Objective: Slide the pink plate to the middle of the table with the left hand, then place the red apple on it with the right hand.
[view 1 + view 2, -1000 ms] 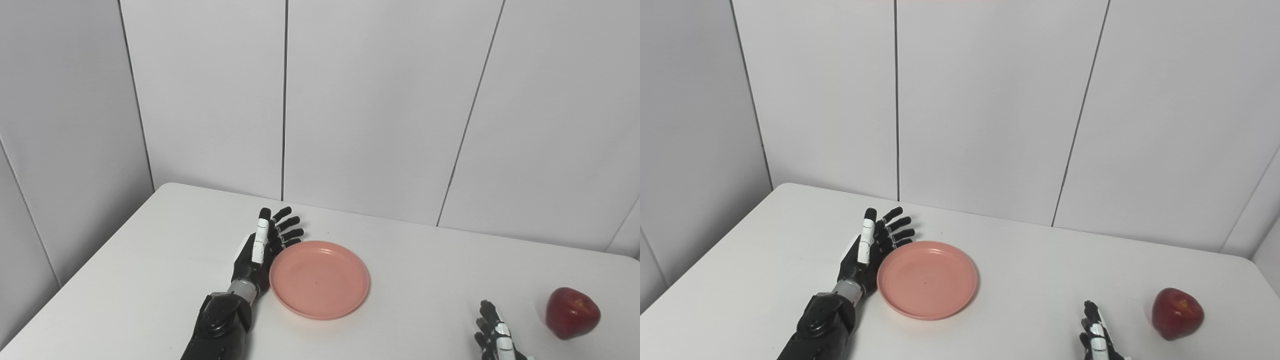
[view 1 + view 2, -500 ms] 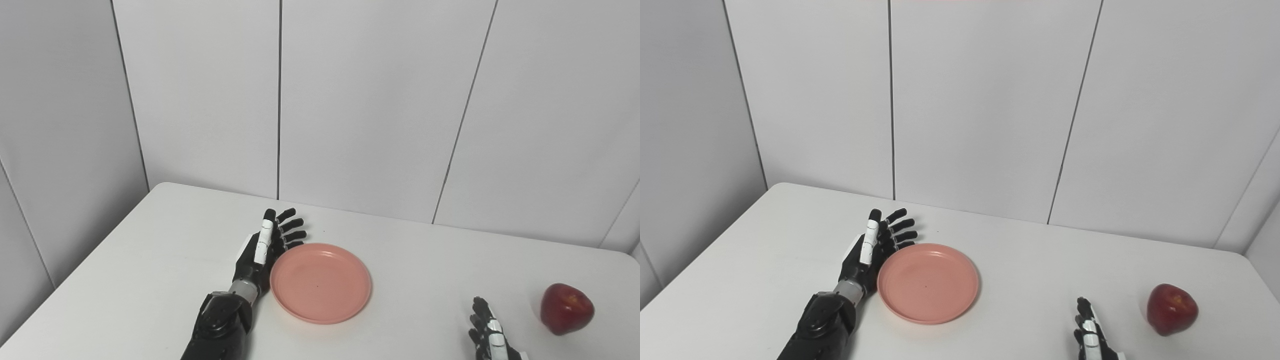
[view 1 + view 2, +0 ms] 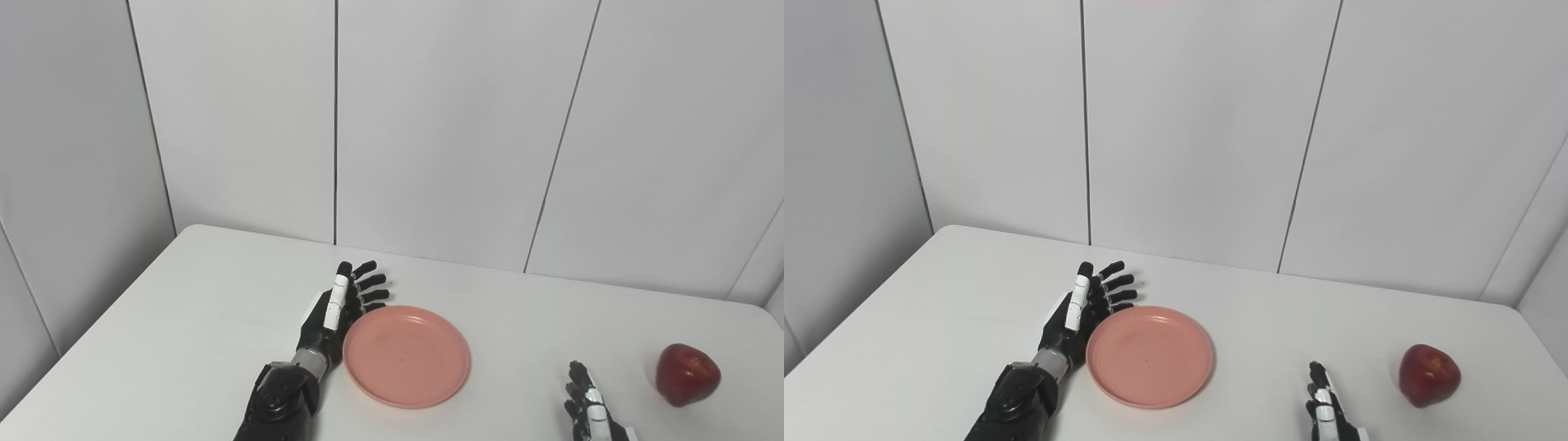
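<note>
My left hand (image 3: 334, 315) is set edge-on against the left rim of the pink plate (image 3: 406, 356), fingers (image 3: 371, 282) spread and straight, holding nothing; the palm side touches the plate's rim. Plate sits flat on the white table (image 3: 184, 318), nothing on it, roughly mid-table and a bit toward the near edge. My right hand (image 3: 1323, 411) is right of the plate at the near edge, only partly in frame; the fingers I can see are extended and apart, not gripping anything, clear of the plate. Red apple (image 3: 1429, 375) sits upright on the table, well to the right of the plate, past the right hand and apart from it, near the table's right side. Grey panelled wall (image 3: 453, 122) stands behind the plate beyond the table's far edge.
</note>
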Tool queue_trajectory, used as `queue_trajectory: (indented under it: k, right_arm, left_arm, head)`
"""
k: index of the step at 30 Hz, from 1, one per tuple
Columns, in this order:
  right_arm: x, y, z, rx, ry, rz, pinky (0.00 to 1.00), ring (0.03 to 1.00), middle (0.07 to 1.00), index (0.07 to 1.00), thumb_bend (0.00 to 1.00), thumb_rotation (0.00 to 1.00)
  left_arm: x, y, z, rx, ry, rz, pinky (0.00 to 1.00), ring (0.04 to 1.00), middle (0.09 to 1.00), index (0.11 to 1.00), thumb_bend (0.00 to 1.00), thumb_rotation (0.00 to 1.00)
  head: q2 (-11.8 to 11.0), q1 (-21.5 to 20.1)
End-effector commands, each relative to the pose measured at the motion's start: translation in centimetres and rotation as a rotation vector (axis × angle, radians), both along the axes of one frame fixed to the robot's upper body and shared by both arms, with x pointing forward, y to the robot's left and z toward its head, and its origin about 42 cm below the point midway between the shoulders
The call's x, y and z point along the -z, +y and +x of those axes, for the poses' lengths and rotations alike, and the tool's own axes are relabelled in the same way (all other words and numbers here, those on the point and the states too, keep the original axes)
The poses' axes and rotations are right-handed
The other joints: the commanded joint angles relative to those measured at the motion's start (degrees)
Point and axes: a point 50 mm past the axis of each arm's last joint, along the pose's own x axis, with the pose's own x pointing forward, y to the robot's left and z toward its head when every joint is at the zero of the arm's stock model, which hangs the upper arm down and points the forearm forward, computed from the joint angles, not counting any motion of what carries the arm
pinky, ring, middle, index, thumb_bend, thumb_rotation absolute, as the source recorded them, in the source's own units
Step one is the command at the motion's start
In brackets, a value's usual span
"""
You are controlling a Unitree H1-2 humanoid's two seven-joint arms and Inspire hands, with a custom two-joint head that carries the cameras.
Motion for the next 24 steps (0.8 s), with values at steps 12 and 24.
queue_trajectory:
  k: [12, 24]
  right_arm:
    - [0.2, 1.7, 0.1, -0.053, 0.038, 0.037, 1.0, 1.0, 0.987, 0.954, 0.81, 1.0]
    - [0.0, 2.0, 0.0, -0.053, 0.04, 0.035, 1.0, 1.0, 0.984, 0.951, 0.82, 0.99]
  left_arm:
    - [0.0, -1.9, -0.2, 0.051, 0.068, 0.006, 0.69, 0.729, 0.79, 0.794, 0.88, 0.97]
    - [0.2, -3.1, -0.5, 0.075, 0.081, 0.01, 0.68, 0.729, 0.792, 0.783, 0.89, 0.96]
  head:
    - [0.2, -0.6]
    - [0.4, -1.0]
